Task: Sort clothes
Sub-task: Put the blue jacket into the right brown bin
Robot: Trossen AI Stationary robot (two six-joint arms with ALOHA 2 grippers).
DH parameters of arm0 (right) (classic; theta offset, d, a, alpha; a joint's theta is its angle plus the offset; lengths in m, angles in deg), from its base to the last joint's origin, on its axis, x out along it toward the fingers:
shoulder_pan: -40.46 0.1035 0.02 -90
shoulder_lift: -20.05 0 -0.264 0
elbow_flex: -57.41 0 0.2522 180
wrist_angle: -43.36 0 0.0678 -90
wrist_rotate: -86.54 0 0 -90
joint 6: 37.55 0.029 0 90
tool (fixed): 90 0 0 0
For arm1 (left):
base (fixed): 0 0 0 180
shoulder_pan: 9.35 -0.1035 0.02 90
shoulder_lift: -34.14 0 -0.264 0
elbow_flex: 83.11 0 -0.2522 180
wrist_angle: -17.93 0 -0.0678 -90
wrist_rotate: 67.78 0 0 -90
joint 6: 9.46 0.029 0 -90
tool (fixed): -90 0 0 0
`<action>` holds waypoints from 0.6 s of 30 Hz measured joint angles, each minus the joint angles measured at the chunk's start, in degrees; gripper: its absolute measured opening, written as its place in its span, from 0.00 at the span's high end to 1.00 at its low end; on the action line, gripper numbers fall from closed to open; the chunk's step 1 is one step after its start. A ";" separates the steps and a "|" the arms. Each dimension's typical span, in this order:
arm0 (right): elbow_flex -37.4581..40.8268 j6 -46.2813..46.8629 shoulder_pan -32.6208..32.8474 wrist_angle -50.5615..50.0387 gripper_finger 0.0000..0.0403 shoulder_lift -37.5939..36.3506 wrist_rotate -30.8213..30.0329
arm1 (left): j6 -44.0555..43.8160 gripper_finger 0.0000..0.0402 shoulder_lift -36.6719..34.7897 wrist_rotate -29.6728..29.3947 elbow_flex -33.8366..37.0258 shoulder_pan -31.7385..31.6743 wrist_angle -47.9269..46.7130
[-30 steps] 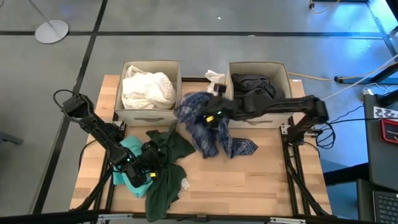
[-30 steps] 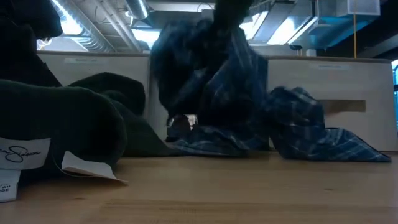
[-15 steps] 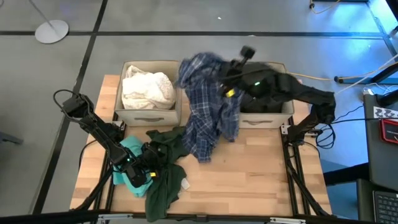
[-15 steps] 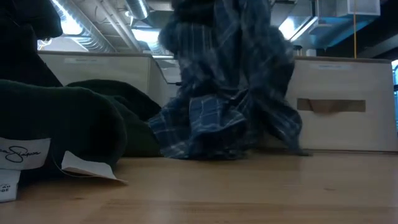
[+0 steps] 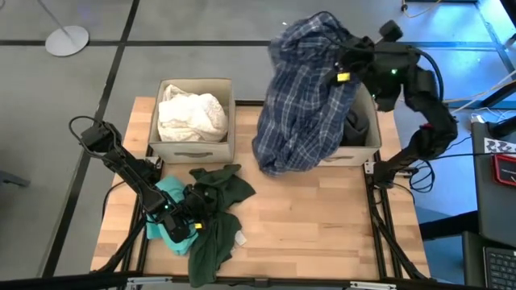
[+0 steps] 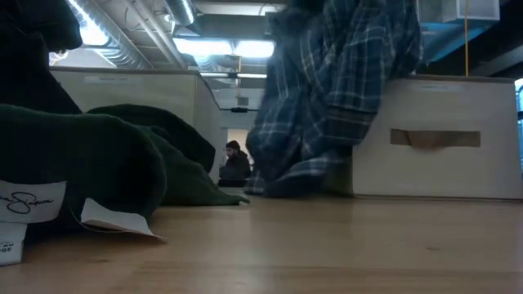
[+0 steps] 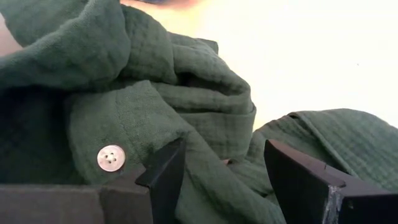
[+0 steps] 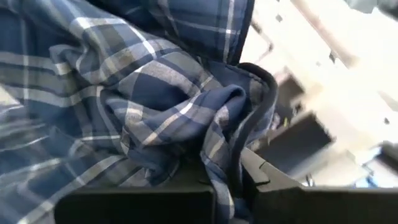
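right claw clamped on blue plaid shirt, raised high but its hem still hangs below the right box rim | shirt hangs over that box | left claw spread, resting on dark green garment on surface | likely step: lower shirt in

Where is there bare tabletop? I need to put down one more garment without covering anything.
The widest bare patch of the table is its near right part, in front of the right box. The hanging plaid shirt, held by the right gripper, overhangs the middle. The near left is crowded: dark green garment, teal garment, left gripper.
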 joint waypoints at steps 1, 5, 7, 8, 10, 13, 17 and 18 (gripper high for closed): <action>0.00 3.25 -1.53 -3.34 0.97 -0.28 0.65 | -0.11 0.48 0.00 -0.09 0.00 -0.01 -0.08; 0.01 15.70 -7.21 -17.18 0.96 -0.70 5.62 | -0.14 0.48 0.00 -0.71 0.00 -0.01 0.04; 0.88 21.08 -9.60 -22.46 0.97 -0.65 8.99 | -0.23 0.48 0.00 -0.85 0.00 -0.01 0.01; 1.82 23.32 -10.49 -24.13 0.97 -0.65 10.33 | -0.36 0.48 0.00 -0.89 0.00 -0.01 0.04; 3.90 27.55 -12.02 -28.07 0.97 -0.65 12.71 | -0.39 0.48 0.00 -0.89 0.00 -0.01 0.03; 8.42 32.22 -14.52 -32.42 0.96 -0.64 14.93 | -0.49 0.48 0.00 -0.91 0.00 -0.01 0.02; 17.61 34.14 -16.86 -32.45 0.96 -1.31 16.00 | -0.88 0.48 0.00 -0.91 0.00 -0.01 0.02; 20.26 34.33 -17.29 -31.62 0.97 -1.71 16.03 | -1.01 0.48 0.00 -0.91 0.00 -0.01 0.04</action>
